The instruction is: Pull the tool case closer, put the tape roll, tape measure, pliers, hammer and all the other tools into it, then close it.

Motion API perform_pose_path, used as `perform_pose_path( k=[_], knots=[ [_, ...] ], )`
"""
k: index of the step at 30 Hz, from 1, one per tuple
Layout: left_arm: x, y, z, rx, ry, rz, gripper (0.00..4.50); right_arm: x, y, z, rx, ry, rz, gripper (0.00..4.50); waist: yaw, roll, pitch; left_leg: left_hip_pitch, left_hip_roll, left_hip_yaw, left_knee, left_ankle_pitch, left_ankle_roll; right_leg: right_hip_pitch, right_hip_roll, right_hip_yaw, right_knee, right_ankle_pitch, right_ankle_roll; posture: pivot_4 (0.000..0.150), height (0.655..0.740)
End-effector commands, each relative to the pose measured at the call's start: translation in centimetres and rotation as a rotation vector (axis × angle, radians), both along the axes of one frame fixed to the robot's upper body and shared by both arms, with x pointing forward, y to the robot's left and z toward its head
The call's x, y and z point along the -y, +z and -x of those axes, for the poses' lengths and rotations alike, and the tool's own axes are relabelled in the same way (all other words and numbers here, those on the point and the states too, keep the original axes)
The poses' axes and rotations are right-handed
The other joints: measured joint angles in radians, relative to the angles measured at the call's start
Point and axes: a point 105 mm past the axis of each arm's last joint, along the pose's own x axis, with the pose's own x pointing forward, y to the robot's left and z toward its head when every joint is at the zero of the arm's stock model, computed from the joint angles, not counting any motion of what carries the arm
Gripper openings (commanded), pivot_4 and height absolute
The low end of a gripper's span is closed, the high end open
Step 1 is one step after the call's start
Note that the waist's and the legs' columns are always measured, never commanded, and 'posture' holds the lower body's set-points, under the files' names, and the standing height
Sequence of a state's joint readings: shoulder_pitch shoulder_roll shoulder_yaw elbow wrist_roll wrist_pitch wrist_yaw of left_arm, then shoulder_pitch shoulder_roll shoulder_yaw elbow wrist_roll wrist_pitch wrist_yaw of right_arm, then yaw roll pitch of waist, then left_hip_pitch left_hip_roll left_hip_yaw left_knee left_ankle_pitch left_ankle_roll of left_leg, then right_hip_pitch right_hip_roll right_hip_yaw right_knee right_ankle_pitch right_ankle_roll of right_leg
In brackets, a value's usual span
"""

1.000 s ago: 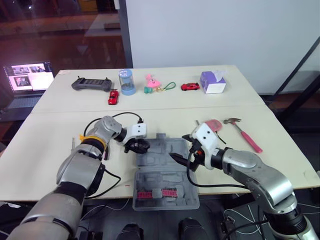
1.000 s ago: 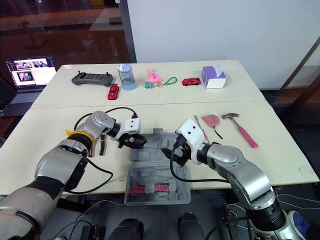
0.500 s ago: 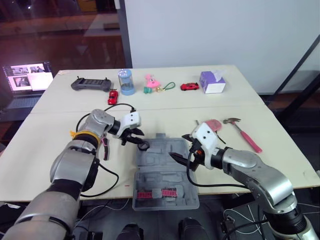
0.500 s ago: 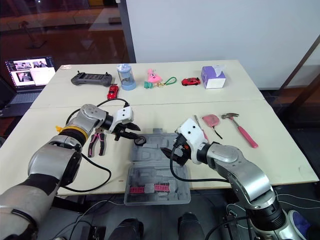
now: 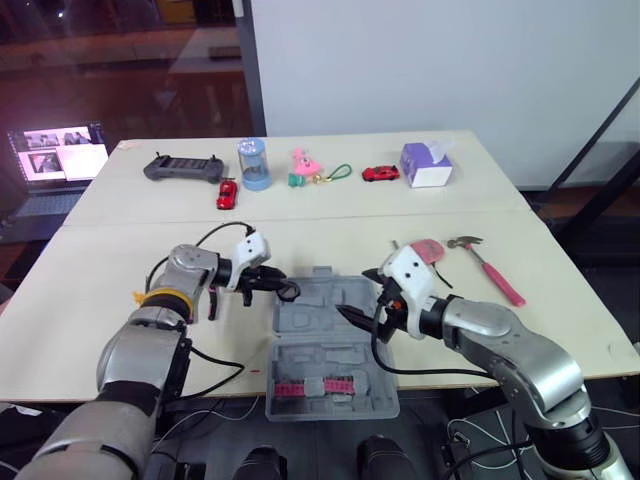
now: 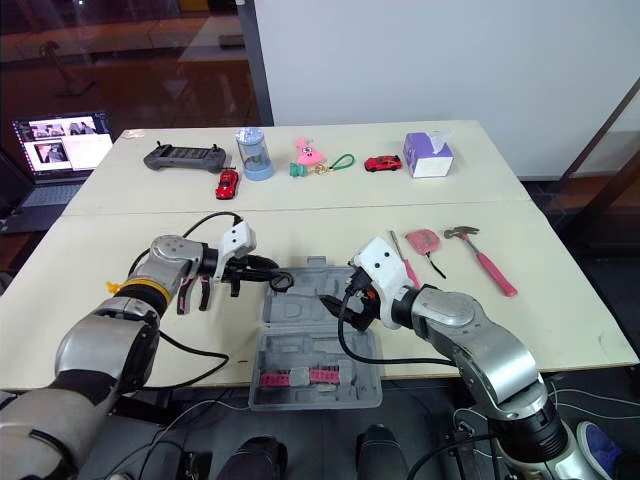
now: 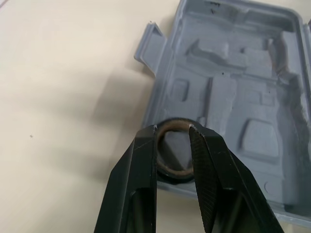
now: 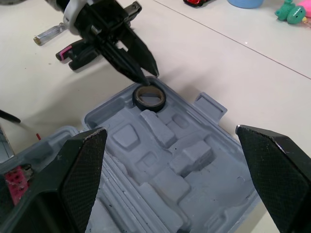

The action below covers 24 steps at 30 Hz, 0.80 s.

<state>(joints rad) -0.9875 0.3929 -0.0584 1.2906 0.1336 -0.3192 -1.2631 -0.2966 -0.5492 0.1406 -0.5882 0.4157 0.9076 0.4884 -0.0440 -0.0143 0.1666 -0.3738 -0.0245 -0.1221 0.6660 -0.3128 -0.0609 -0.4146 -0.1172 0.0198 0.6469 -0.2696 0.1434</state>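
The grey tool case (image 5: 312,352) lies open near the table's front edge, with a red bit set (image 5: 312,387) in its near half. The black tape roll (image 5: 290,290) lies flat on the case's far left corner (image 8: 149,97). My left gripper (image 5: 270,286) is mostly shut, its tips at the roll's rim (image 7: 172,155). Over the case's right side hovers my right gripper (image 5: 366,320), open wide and holding nothing. Pliers (image 6: 190,295) lie by my left forearm. The pink tape measure (image 5: 427,248) and the hammer (image 5: 487,264) are on the right.
A screwdriver (image 8: 48,34) lies beyond the pliers. Along the far table stand a game controller (image 5: 183,168), a blue cylinder (image 5: 253,163), toy cars (image 5: 227,193), a pink toy (image 5: 303,162) and a tissue box (image 5: 426,165). A laptop (image 5: 55,160) sits far left.
My left gripper let go of the tape roll on the case's corner and drew back a little to the left. The right arm has stayed still.
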Motion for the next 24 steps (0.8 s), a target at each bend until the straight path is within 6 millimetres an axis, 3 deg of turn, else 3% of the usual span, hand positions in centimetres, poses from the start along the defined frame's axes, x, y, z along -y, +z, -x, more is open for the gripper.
perform_pose_path(
  k=[1,7,15,24],
  knots=[
    [0.3,0.9,-0.5,0.064,0.015,0.041,1.1,-0.1,1.0,0.0,0.049,0.005,-0.02,4.5,0.0,0.0,0.0,0.0,0.0,0.0,0.0,0.0,0.0,0.0,0.0,0.0,0.0,0.0,0.0,0.15,0.74],
    [0.8,-0.3,-0.2,0.07,0.027,0.039,1.1,0.0,0.8,0.3,0.041,0.002,-0.017,4.5,0.0,0.0,0.0,0.0,0.0,0.0,0.0,0.0,0.0,0.0,0.0,0.0,0.0,0.0,0.0,0.15,0.74],
    [-0.3,-4.4,0.9,0.052,0.083,-0.082,1.1,0.1,0.9,0.4,0.039,-0.002,-0.017,4.5,0.0,0.0,-0.001,0.002,0.0,0.0,0.0,-0.001,0.001,0.001,0.0,0.0,0.0,0.0,0.0,0.15,0.74],
    [0.1,-4.5,0.9,0.048,0.072,-0.096,1.1,0.3,1.1,0.4,0.039,-0.004,-0.015,4.5,0.001,0.001,-0.001,0.005,0.0,0.0,0.0,-0.002,0.004,0.004,0.0,0.0,0.0,0.0,0.0,0.15,0.74]
  ],
)
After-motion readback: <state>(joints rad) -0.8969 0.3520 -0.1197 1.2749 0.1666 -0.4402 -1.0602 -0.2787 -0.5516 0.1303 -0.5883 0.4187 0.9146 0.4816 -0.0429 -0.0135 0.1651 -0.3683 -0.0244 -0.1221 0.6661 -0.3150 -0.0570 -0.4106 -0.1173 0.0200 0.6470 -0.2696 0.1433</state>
